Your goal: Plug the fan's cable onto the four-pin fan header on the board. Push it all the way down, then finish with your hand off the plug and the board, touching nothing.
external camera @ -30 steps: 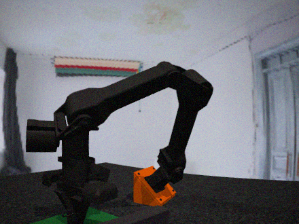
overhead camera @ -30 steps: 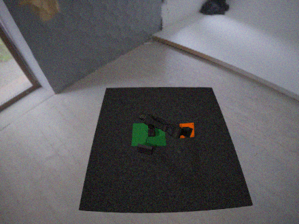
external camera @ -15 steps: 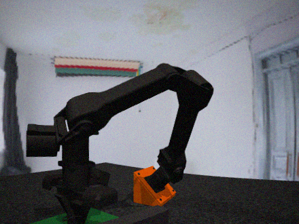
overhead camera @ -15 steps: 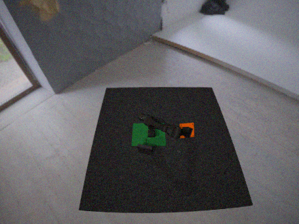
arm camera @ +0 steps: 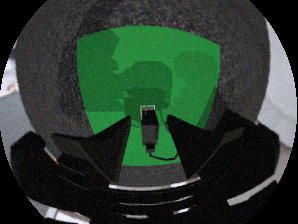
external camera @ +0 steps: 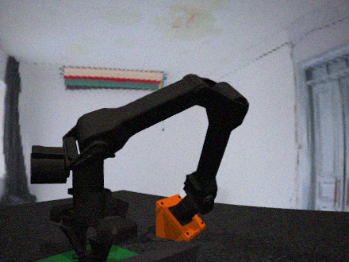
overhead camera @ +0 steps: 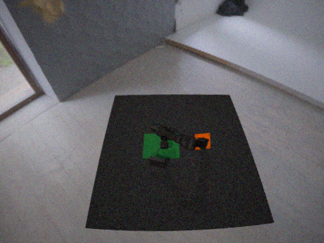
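The green board (overhead camera: 149, 147) (external camera: 123, 253) (arm camera: 150, 37) lies under my gripper. In the wrist view my gripper (arm camera: 149, 118) is open, with a gap on each side between its fingertips and the plug. The dark plug (arm camera: 149, 132) stands between the fingers, its far end at the pale-edged header (arm camera: 147, 107). The wrist view does not show how deep the plug sits or all four pins. The thin black cable (arm camera: 164, 158) leaves the plug's near end and curves right behind a finger. In the exterior view the fingertips are low over the board, with their ends unclear.
The orange bracket (overhead camera: 207, 135) (external camera: 162, 222) at the arm's base stands to the right of the board in the top view. A dark block (overhead camera: 159, 162) (external camera: 170, 254) lies at the board's front edge. The arm reaches over the board. Everything stands on a black mat (overhead camera: 177, 199).
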You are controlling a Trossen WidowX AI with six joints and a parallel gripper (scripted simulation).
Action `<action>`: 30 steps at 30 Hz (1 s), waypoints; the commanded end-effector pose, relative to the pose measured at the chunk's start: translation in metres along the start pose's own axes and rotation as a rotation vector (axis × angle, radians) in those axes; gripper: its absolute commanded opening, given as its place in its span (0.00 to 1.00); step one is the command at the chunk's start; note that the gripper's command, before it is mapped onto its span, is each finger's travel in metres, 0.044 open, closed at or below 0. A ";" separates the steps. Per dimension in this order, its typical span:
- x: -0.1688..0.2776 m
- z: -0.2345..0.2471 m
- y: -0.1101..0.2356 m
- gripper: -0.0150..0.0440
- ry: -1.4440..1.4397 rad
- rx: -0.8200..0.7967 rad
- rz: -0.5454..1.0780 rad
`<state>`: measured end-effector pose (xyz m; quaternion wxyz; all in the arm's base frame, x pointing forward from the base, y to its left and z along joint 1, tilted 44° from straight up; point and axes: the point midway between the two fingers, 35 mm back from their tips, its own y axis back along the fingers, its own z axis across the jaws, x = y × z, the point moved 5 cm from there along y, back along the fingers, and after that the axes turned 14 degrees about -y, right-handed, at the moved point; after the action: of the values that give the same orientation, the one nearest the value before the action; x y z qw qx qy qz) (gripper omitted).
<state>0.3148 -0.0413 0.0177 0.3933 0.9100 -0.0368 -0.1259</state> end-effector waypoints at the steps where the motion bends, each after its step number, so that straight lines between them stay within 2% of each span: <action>1: 0.002 0.001 0.026 0.69 0.001 -0.003 0.006; 3: 0.000 0.001 0.051 0.69 -0.001 -0.003 0.006; 10: -0.007 0.003 0.055 0.69 -0.001 -0.004 0.006; 20: -0.115 0.028 0.054 0.69 -0.005 -0.005 0.001; 30: -0.117 0.029 0.053 0.69 -0.005 -0.005 0.001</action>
<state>0.1972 -0.0781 0.0604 0.3927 0.9093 -0.0378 -0.1326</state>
